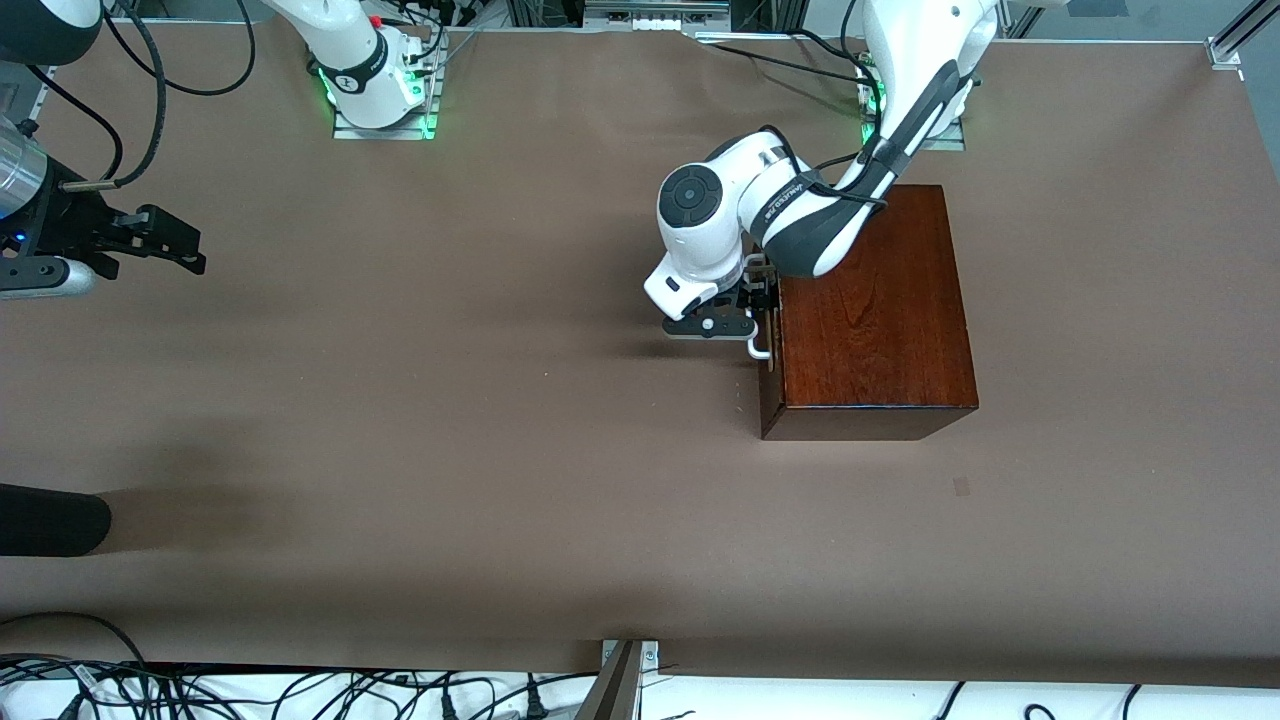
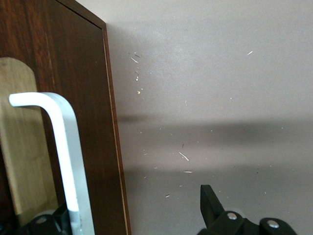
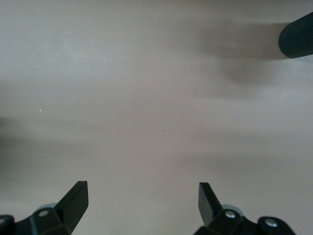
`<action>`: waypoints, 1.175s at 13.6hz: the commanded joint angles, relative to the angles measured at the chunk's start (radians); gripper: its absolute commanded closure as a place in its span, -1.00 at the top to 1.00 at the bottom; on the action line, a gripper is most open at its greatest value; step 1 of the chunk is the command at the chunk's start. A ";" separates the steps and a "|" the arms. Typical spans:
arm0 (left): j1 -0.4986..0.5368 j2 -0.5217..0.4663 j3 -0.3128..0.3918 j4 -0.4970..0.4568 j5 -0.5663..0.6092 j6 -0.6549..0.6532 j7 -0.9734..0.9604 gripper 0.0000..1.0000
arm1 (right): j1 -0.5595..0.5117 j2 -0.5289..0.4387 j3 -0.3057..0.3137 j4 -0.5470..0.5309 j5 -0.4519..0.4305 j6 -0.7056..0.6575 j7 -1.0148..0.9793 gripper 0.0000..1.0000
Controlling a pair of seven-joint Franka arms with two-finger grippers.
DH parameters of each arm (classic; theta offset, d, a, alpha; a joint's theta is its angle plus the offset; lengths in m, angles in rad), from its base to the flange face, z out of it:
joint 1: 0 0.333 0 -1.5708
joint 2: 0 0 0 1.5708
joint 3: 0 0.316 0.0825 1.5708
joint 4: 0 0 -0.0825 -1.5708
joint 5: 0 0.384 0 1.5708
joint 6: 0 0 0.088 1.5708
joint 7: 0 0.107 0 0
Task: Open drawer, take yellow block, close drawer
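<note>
The drawer (image 1: 768, 345) sits in the side of the dark mahogany-coloured box (image 1: 872, 300) that faces the right arm's end of the desk (image 1: 450, 420); only a thin edge of its reddish-brown front shows in the front view, about flush with the box, so it looks shut or very nearly so; its white loop handle (image 1: 759, 349) sticks out from that front; in the left wrist view the handle (image 2: 63, 147) runs as a bent white bar across a pale-wood recess in the dark front (image 2: 88, 98); the yellow block is not visible in any view.

The left claw (image 1: 762, 292) is at the drawer front, just beside the handle's end that is farther from the front camera; its fingers stand apart, one black finger (image 2: 211, 199) over the bare desk clear of the box, the other finger (image 2: 61, 215) low against the drawer front next to the handle's bar; whether either finger touches the handle I cannot tell; it grips nothing that can be seen.

The box stands on the desk toward the left arm's end, close to that arm's base.

The right arm waits at its own end of the desk; the right claw (image 1: 165, 240) hangs over bare desk, fingers (image 3: 76, 198) spread wide and empty.
</note>
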 commanded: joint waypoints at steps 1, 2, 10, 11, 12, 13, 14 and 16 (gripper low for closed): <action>-0.010 0.035 -0.005 0.010 0.021 0.108 -0.033 1.00 | -0.001 -0.001 0.000 0.009 -0.011 -0.013 0.012 1.00; -0.020 0.042 -0.005 0.013 0.021 0.128 -0.047 1.00 | -0.001 -0.001 0.000 0.009 -0.011 -0.013 0.012 1.00; -0.097 0.097 -0.002 0.106 0.011 0.145 -0.153 1.00 | -0.002 0.001 -0.001 0.009 -0.011 -0.013 0.011 1.00; -0.103 0.110 -0.002 0.123 0.011 0.145 -0.177 1.00 | -0.001 0.001 0.000 0.009 -0.011 -0.013 0.012 1.00; -0.108 0.117 -0.003 0.135 0.014 0.145 -0.195 1.00 | -0.001 0.001 -0.001 0.009 -0.011 -0.013 0.012 1.00; -0.109 0.124 -0.002 0.148 0.014 0.145 -0.200 1.00 | -0.002 0.001 -0.001 0.009 -0.011 -0.013 0.012 1.00; -0.109 0.124 -0.003 0.149 0.010 0.145 -0.200 1.00 | -0.002 0.001 -0.001 0.009 -0.011 -0.013 0.011 1.00; -0.109 0.122 -0.002 0.161 0.007 0.143 -0.200 1.00 | -0.002 0.001 -0.001 0.009 -0.011 -0.013 0.012 1.00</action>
